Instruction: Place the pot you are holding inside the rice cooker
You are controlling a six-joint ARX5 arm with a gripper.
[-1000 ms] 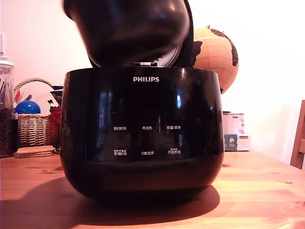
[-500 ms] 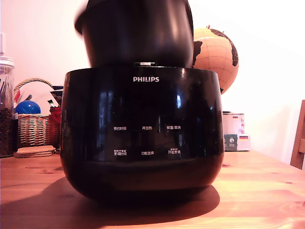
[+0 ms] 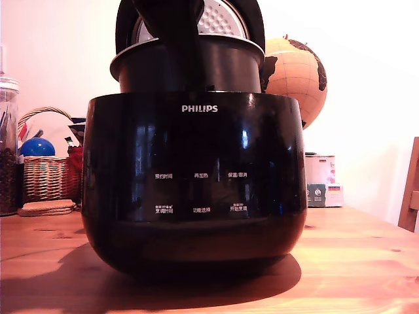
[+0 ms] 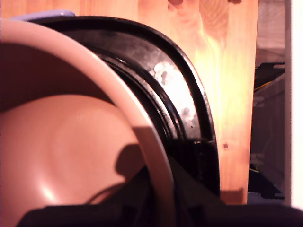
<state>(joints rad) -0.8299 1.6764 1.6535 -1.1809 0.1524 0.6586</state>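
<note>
The glossy black PHILIPS rice cooker (image 3: 196, 183) stands on the wooden table, its lid (image 3: 226, 18) raised behind it with the dimpled silver plate showing. The dark pot (image 3: 222, 69) sits upright and partly sunk into the cooker's opening, its flared rim still above the cooker's top edge. My gripper (image 3: 183, 55) comes down from above as a dark shape and is shut on the pot's rim. In the wrist view the fingers (image 4: 187, 196) straddle the pot's rim (image 4: 142, 132), with the pot's pinkish inside (image 4: 66, 151) on one side and the cooker's black rim (image 4: 189, 94) on the other.
Behind the cooker, a globe (image 3: 298, 75) stands at the exterior view's right, with a small tin (image 3: 321, 180) and a chair's edge (image 3: 411, 190) lower down. At the left are a wicker basket (image 3: 46, 175) with a blue ball (image 3: 36, 147), a glass jar (image 3: 8, 150) and stacked coasters (image 3: 46, 207).
The pot was tilted and high above the cooker. It has levelled out and dropped into the opening, uncovering the lid's inner plate behind it.
</note>
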